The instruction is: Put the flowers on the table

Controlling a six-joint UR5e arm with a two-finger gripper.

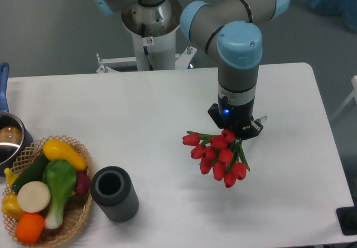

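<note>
The flowers [218,154], a small bunch of red tulip buds with green stems and leaves, hang just right of the middle of the white table [150,108]. My gripper [237,129] points straight down over the stem end and is shut on the stems, which disappear under its black body. The buds fan out down and to the left of the gripper. Whether the buds touch the tabletop I cannot tell; a faint shadow lies below them.
A dark grey ribbed cylinder [115,193] stands at the front left. Beside it sits a wicker basket [79,214] of toy vegetables. A pot with a blue handle [6,139] is at the left edge. The robot base [149,30] stands behind the table.
</note>
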